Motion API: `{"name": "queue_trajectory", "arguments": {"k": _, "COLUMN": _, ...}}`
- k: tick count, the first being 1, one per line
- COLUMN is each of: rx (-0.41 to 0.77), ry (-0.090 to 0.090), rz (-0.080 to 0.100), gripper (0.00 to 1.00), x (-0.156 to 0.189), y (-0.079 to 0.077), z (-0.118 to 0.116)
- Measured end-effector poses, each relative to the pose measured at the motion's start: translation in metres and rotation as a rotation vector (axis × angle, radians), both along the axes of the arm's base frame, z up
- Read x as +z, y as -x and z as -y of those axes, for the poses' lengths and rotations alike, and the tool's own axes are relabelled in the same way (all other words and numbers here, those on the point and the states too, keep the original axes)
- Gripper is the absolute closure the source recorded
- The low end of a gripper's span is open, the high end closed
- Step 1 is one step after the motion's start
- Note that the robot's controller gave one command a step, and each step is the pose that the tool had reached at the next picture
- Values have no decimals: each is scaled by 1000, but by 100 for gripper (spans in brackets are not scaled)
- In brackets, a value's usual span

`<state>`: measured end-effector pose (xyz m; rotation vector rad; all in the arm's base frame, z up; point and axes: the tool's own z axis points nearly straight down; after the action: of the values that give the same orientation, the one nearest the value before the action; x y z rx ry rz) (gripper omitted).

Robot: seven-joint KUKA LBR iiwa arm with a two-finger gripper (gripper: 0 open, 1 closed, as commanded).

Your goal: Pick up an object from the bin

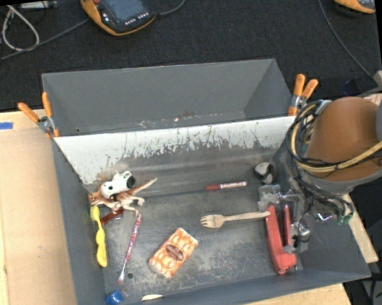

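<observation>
Camera view, bin [171, 106]: 0 things lifted; all lie on the floor.
Gripper [297, 230]: low at right wall; claw state can't tell.
Red bar [276, 241]: near front-right corner, one of gripper's own fingers; not a pick.
Wooden fork [233, 218]: mid-floor.

You have one wooden fork [233, 218], one red pen [226, 186], one long yellow utensil [99, 237], one thin pink stick [130, 244], one orange patterned packet [173, 253], one black-and-white toy animal [117, 185], one blue ball [113, 299] and one small grey lump [263, 170].
</observation>
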<state>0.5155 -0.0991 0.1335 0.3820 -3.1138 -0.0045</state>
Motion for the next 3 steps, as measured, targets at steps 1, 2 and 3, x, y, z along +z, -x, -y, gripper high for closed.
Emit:
{"name": "queue_trajectory", "arguments": {"k": 1, "rx": -25, "ry": -1, "rz": -2, "gripper": 0, "x": -7, "y": -7, "z": -34}}
{"name": "queue_trajectory", "arguments": {"k": 2, "rx": 114, "ry": 1, "rz": 1, "gripper": 0, "x": -10, "y": -2, "z": -76}}
{"name": "queue_trajectory", "arguments": {"k": 3, "rx": 77, "ry": -5, "rz": 4, "gripper": 0, "x": -33, "y": -58, "z": -144}}
